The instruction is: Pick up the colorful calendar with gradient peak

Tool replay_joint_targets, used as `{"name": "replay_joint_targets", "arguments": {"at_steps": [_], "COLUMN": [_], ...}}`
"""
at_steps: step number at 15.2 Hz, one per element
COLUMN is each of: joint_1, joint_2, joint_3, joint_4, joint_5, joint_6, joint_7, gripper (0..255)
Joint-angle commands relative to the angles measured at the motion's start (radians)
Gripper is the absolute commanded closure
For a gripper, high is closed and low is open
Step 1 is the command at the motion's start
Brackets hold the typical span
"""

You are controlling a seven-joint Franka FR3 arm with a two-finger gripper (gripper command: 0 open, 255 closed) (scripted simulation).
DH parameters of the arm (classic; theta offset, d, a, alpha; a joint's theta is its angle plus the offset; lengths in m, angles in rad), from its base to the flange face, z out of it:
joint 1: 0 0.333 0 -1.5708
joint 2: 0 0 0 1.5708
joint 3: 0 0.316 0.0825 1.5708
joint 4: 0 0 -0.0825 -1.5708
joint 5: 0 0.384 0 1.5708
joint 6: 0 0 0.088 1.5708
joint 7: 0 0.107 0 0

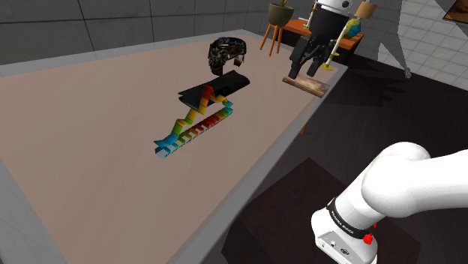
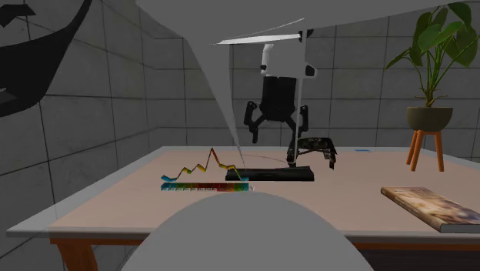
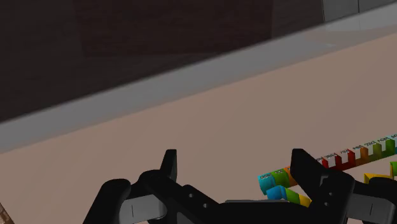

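In the shoulder view I see the fingers [image 1: 298, 61] hanging spread apart, raised over the far side of the worktop [image 1: 90, 142]. They show just above a brown book [image 1: 306, 85] that lies by the worktop's edge. The colourful calendar [image 1: 193, 126] lies well apart from them, toward the middle of the worktop. Its rainbow strip of blocks runs diagonally, with a zigzag peak line rising over it. Its upper end meets a flat black slab [image 1: 217, 86], and a dark mottled headset-like object [image 1: 227, 52] sits just beyond that. In the second exterior view I read the fingers as open and holding nothing, up in the air behind the slab. The calendar stands lower, toward that view's left of them and beside the slab. The book lies near that view's right edge, and a potted plant [image 2: 431, 69] stands on the worktop. In the wrist view the two fingers stand wide apart with mostly bare worktop between them. The calendar's cyan and green end shows just beside one finger, and the rest of the strip runs off past that finger, untouched.
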Motion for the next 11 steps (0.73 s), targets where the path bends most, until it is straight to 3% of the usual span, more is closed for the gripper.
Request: {"name": "replay_joint_targets", "arguments": {"at_steps": [1,6,11], "joint_1": [0.0,-0.045,-0.115], "joint_2": [0.0,-0.04,0.011], "joint_3": [0.0,0.199,0.414], "joint_4": [0.0,-0.056,-0.028], "joint_5": [0.0,0.07,0.119], "joint_6": [0.0,0.072,0.141], "joint_7": [0.0,0.36,0.723], "gripper": [0,0,0]}}
